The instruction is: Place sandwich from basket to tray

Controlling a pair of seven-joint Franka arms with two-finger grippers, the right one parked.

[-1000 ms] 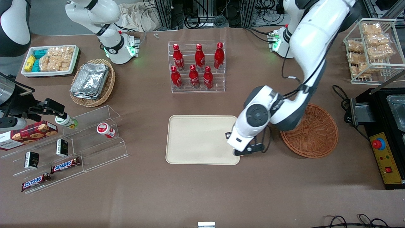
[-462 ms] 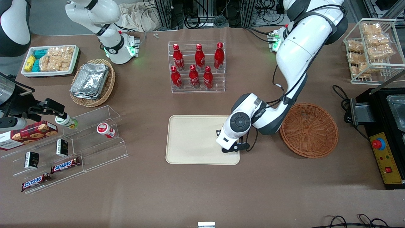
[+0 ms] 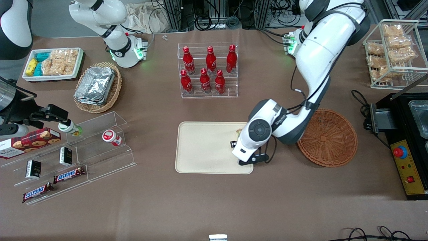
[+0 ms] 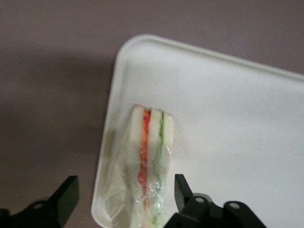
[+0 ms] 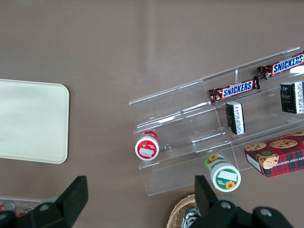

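— Wrist view: the triangular white-bread sandwich (image 4: 151,156) with red and green filling lies on the cream rectangular tray (image 4: 228,123), close to its rim; the gripper (image 4: 126,199) hangs above, jaws wide apart, holding nothing.

— Risk?

— Its plastic wrap could snag a finger during retreat and drag it onto the brown counter (image 4: 52,71).

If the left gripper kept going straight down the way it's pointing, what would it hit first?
Probably the sandwich: it lies on the tray directly between the open jaws of the gripper. Depth is unclear, but nothing else shows in between.
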